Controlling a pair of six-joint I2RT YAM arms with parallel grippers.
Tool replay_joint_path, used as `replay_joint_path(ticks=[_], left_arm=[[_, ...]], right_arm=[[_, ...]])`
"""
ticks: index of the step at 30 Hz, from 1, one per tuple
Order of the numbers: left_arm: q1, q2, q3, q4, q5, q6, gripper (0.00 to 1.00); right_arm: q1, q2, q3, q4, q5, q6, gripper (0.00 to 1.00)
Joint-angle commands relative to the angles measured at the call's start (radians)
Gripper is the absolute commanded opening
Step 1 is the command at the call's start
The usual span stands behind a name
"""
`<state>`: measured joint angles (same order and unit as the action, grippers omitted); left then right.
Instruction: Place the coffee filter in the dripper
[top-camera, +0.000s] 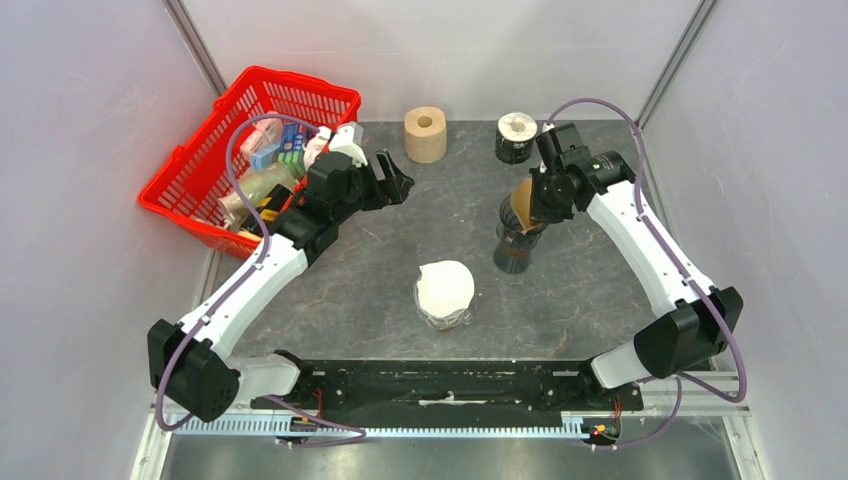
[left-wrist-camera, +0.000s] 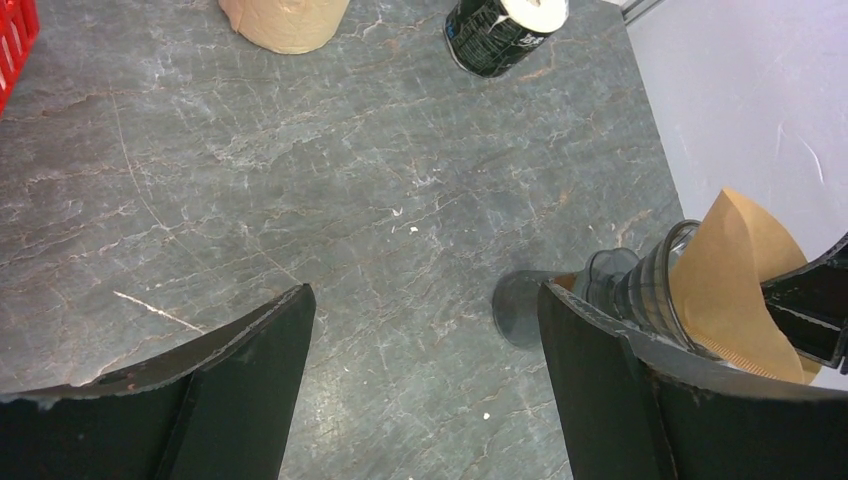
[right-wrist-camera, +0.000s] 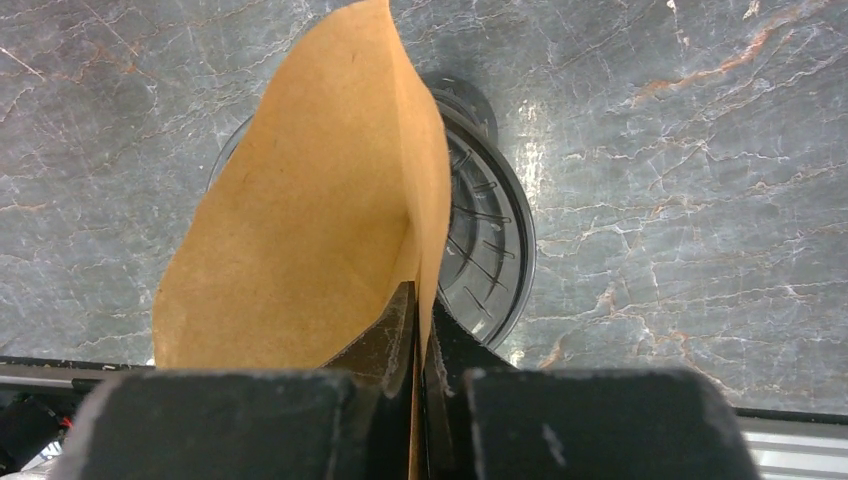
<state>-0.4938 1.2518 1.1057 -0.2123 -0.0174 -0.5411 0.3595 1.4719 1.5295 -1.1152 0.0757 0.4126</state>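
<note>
The brown paper coffee filter (right-wrist-camera: 300, 220) stands opened into a cone over the dark, ribbed dripper (right-wrist-camera: 490, 240), its lower part inside the rim. My right gripper (right-wrist-camera: 418, 300) is shut on one wall of the filter, one finger inside the cone and one outside. From above, the filter (top-camera: 522, 200) sits atop the dripper (top-camera: 513, 250) at the table's right middle, under the right gripper (top-camera: 545, 195). My left gripper (top-camera: 398, 183) hangs open over bare table to the left, holding nothing. In its view, the left gripper (left-wrist-camera: 425, 300) sees the filter (left-wrist-camera: 735, 270) and dripper (left-wrist-camera: 640, 290) at the right.
A red basket (top-camera: 190, 180) full of packets stands at the back left. A tan paper roll (top-camera: 425, 133) and a white paper roll in a black wrapper stand at the back. A glass holder (top-camera: 445, 315) with a white filter sits front centre.
</note>
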Motion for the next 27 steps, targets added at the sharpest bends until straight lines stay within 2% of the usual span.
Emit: replay_joint_path(ticks=[1, 19, 22, 27], left_arm=[[0.006, -0.037, -0.004, 0.055, 0.013, -0.004, 0.89], [0.006, -0.045, -0.015, 0.067, 0.038, -0.003, 0.89], [0.006, -0.049, -0.017, 0.067, 0.038, -0.002, 0.89], [0.006, -0.054, -0.018, 0.068, 0.04, -0.001, 0.89]], right_arm=[[-0.004, 0.006, 0.032, 0.023, -0.012, -0.016, 0.11], [-0.01, 0.027, -0.02, 0.072, 0.021, -0.002, 0.17], [-0.01, 0.02, -0.012, 0.061, 0.049, -0.002, 0.22], [-0.01, -0.017, 0.025, 0.05, 0.051, -0.006, 0.37]])
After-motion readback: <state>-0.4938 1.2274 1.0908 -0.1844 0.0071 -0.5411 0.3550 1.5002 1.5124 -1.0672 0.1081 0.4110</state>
